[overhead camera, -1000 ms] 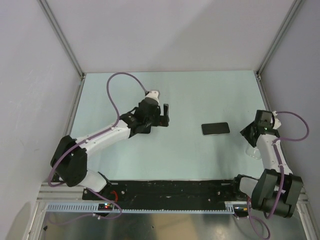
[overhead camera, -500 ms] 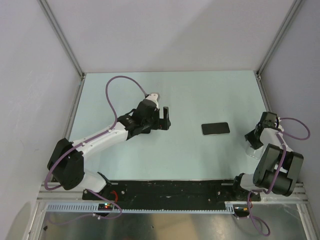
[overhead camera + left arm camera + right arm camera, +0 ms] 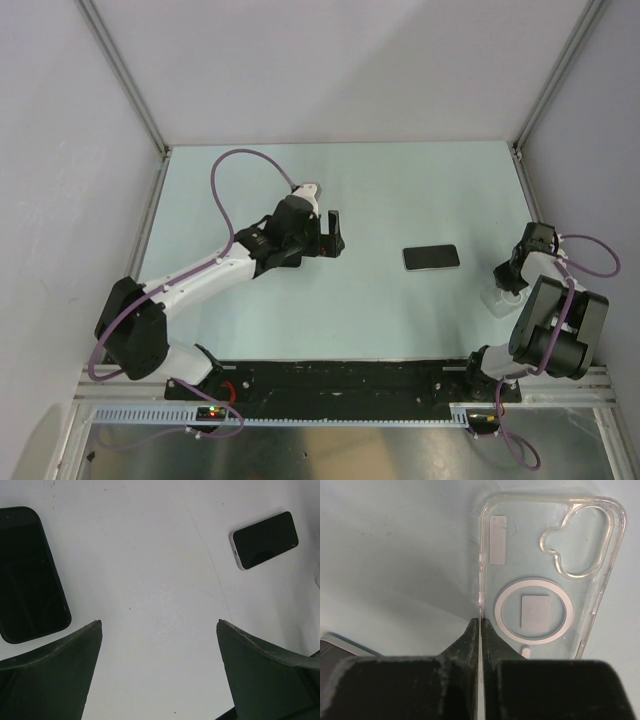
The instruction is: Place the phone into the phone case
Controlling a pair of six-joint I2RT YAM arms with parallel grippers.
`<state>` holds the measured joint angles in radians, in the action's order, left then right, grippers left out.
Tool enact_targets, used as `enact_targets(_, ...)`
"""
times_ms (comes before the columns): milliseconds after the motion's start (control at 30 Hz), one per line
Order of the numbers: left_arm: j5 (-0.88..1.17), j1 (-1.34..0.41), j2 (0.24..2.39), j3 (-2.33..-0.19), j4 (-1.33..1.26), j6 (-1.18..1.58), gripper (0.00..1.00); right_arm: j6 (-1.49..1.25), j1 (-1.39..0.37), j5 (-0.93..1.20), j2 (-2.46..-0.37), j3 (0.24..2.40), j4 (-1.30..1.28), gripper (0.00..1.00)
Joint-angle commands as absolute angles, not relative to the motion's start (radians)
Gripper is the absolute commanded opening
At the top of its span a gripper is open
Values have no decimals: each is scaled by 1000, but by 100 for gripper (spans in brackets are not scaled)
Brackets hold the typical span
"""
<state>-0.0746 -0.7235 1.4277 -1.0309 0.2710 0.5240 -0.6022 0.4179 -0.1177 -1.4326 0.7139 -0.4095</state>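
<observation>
left fingers [image 3: 334,231] spread wide, nothing between them, hovering over the desk [image 3: 400,185] left of centre. right fingers [image 3: 480,630] pinched fully together on one long side wall of the clear case [image 3: 545,575], near the right edge of the desk. case is see-through, with the camera cutout at the end away from the fingers and a ring and stickers on its back panel. can't tell if it's lifted or resting on the desk. phone [image 3: 431,257] lies flat, screen dark, pale rim, between the two arms, nearer the right one, not touching the case. left wrist view also shows a black handset [image 3: 30,575] flat on the desk close by one of the left fingers, well apart from the phone.
</observation>
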Motion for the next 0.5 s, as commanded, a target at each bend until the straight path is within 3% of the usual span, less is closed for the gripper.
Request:
enact_targets(0,-72,-726,1416,-1062,253,535,99,-601,371,-110,-1436,702,-423,0)
enact_targets(300,-159,-725,1354,-1021,254,595,100,-575,221,-114,-1270,734,-512,0)
enact_targets(467,-258,-702,1261,-909,253,696,100,-554,-92,-110,-1186,802,-551,0)
